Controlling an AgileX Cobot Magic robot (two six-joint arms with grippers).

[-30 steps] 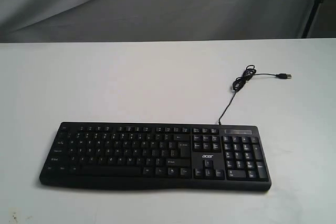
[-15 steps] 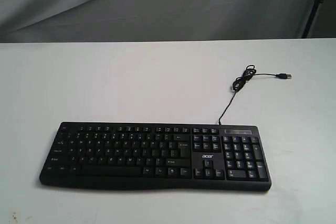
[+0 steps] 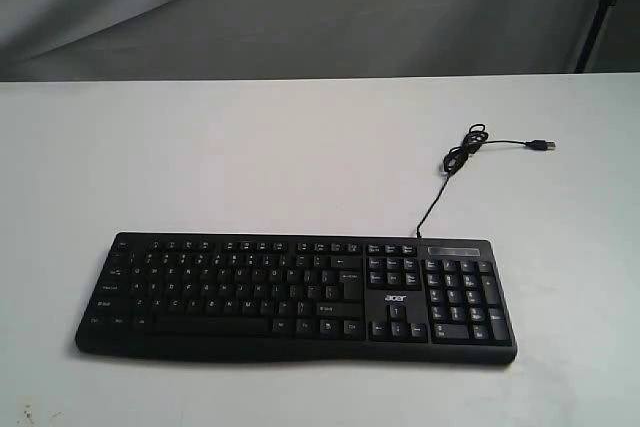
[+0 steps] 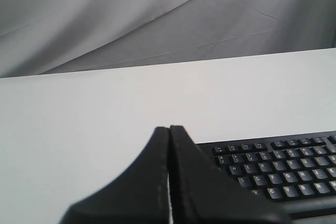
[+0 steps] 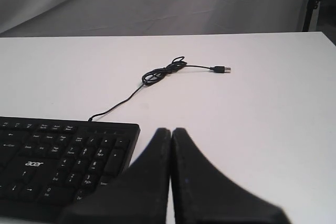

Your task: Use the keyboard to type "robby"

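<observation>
The left gripper [image 4: 169, 129] and the right gripper [image 5: 171, 131] are both pinched closed and empty. Neither arm shows in the exterior view. The keyboard [image 3: 295, 295] lies flat on the white table [image 3: 250, 147] at that frame's lower centre, its cable [image 3: 450, 162] trailing to the upper right. Nothing has shifted since 1 second ago.
</observation>
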